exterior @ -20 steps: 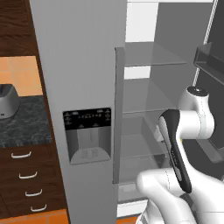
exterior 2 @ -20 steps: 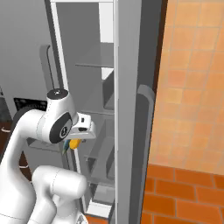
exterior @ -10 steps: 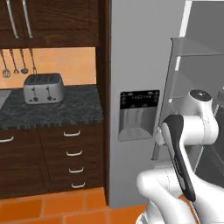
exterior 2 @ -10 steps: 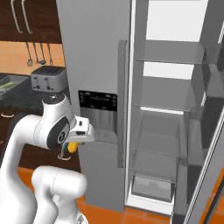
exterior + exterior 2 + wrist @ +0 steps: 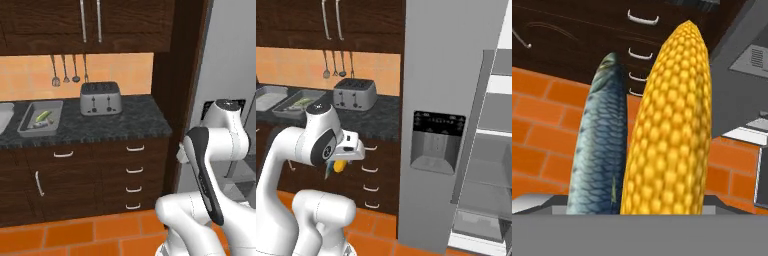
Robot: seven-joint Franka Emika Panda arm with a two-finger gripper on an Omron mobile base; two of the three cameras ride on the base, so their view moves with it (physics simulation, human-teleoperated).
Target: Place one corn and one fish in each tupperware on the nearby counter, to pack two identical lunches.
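In the hand view a yellow corn [image 5: 669, 130] and a grey-blue fish [image 5: 599, 145] lie side by side, both held between my jaws. In the right base view my gripper [image 5: 337, 165] hangs low in front of the drawers, shut on the corn [image 5: 341, 165] and the fish [image 5: 329, 169]. Two light-grey tupperware trays stand on the black counter [image 5: 125, 125] left of the toaster. The nearer tupperware [image 5: 42, 118] [image 5: 300, 102] holds a corn and a fish. The farther tupperware [image 5: 268, 95] shows nothing inside that I can make out.
A silver toaster [image 5: 101, 97] stands at the back of the counter, with utensils [image 5: 65, 70] hanging on the wall above. Dark drawers [image 5: 132, 170] run below. The grey fridge [image 5: 451, 100] rises to the right with its door open. Orange tiles cover the floor.
The whole picture has shifted: the base has turned from the open fridge toward the counter. The corn and fish stay in my gripper.
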